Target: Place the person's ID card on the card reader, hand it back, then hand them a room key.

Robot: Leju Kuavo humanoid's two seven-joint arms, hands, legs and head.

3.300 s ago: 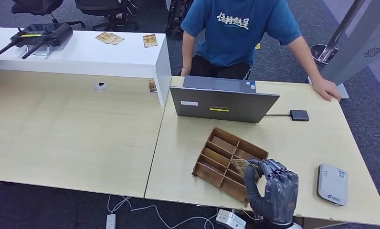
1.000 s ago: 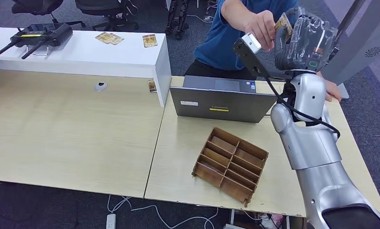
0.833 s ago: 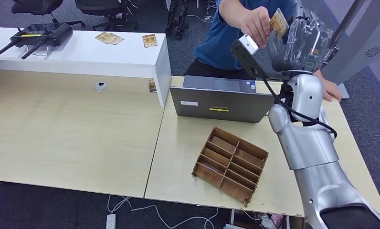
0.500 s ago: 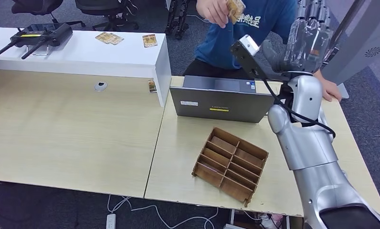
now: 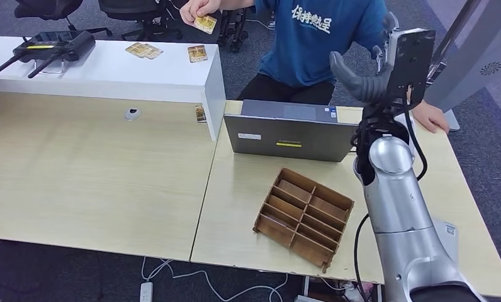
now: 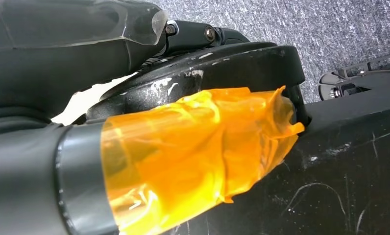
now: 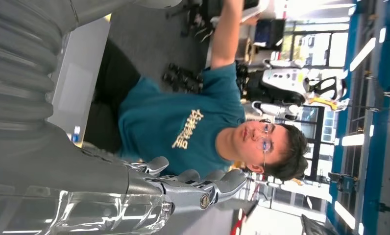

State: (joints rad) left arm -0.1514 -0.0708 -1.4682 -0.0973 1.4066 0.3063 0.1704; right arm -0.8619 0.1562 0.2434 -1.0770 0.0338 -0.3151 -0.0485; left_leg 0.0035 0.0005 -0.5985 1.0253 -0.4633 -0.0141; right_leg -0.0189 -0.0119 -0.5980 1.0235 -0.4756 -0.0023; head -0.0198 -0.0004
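One small yellow-brown room key card (image 5: 205, 24) is pinched in the person's raised hand (image 5: 195, 9), up above the far edge of the white raised counter shelf (image 5: 109, 74), well apart from the robot. Right hand (image 5: 386, 66) raised high over the far right part of the light wood desk (image 5: 97, 170), in front of the person in the blue printed T-shirt (image 5: 314, 38); released, fingers (image 7: 203, 186) stretched out straight and apart, thumb sticking out to the side, grasping nothing. Left hand: the left wrist view shows dark robot body parts and orange tape, cannot tell its state.

Person's other hand (image 5: 429, 117) rests on the desk's far right edge. Grey open laptop (image 5: 295, 133) at the desk's far edge, lid back facing the robot. Brown wooden divided organiser tray (image 5: 303, 215) near the desk's near edge, just beside the silver right arm (image 5: 393, 207). White-grey flat card reader (image 5: 448, 230) peeks out behind the arm near the desk's near right corner, mostly hidden. Three more yellow-brown cards (image 5: 144, 50) and (image 5: 197, 53) lie on the white shelf; black antenna device (image 5: 46, 49) at its left end.
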